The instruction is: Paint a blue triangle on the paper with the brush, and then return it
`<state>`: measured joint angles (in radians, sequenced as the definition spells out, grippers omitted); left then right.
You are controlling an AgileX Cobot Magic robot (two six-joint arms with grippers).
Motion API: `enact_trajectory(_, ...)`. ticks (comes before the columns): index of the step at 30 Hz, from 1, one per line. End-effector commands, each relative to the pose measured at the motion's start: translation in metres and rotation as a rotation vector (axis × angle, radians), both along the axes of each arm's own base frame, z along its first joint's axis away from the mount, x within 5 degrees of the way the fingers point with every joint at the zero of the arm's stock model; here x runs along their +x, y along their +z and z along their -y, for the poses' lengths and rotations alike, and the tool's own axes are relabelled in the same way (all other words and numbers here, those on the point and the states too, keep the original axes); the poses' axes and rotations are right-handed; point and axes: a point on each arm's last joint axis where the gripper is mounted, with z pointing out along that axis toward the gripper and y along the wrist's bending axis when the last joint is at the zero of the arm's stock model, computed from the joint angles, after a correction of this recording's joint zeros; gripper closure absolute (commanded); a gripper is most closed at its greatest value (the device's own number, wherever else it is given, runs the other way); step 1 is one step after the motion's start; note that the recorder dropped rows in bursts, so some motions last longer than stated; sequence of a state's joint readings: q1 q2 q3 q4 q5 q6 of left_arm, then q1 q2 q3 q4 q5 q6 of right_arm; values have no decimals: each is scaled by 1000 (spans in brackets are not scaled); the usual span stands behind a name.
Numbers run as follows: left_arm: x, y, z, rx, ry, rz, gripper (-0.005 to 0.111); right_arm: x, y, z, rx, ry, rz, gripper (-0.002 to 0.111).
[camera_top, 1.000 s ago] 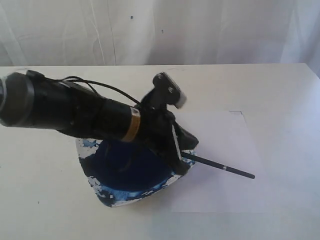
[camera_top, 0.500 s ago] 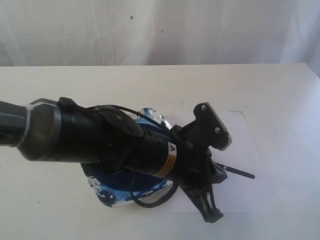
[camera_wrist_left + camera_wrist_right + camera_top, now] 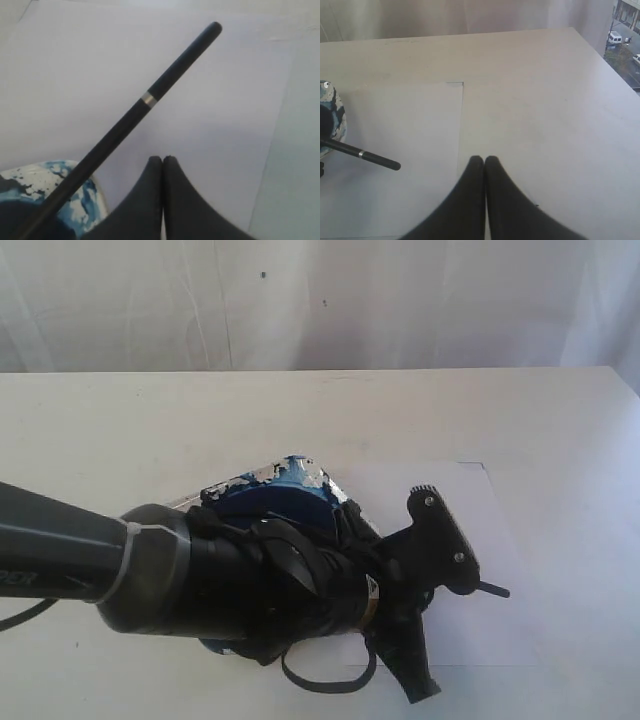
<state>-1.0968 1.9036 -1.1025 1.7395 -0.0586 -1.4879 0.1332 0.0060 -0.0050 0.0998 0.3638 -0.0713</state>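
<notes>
Exterior view: left arm (image 3: 250, 585) covers most of paint dish (image 3: 285, 495), nearly all of brush (image 3: 494, 590), part of paper (image 3: 480, 530); only handle end shows. Bristle tip hidden in every view. Both wrist views: dish and brush cut off at frame edge.

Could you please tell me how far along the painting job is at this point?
Nothing looks done: what shows of the paper is blank, with no blue strokes. In hand: the left pincer hovers shut over the paper beside the brush, not gripping it; the brush rests with one end in the paint dish. Left: picking up the brush, the whole painting, and the return.
</notes>
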Motion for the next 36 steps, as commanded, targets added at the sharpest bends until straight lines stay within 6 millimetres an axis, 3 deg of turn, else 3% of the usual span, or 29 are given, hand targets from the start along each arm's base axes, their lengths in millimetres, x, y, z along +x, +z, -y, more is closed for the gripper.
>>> enact_trajectory(1, -12, -1, 4, -14, -84, -54, 107, 0, 0, 0, 0, -6, 12, 108)
enact_trajectory(9, -12, -10, -6, 28, -84, -56, 107, 0, 0, 0, 0, -6, 12, 108)
enact_trajectory(16, 5, -13, -18, -12, 39, -126, 107, 0, 0, 0, 0, -6, 12, 108)
enact_trajectory(22, 13, -15, -27, -31, 29, -201, 107, 0, -1, 0, 0, -6, 11, 108)
enact_trajectory(32, 3, 29, -43, -258, -276, -493, 107, 0, 0, 0, 0, -6, 12, 108)
enact_trajectory(36, 8, 35, -54, -314, -334, -570, 107, 0, 0, 0, 0, -6, 12, 108)
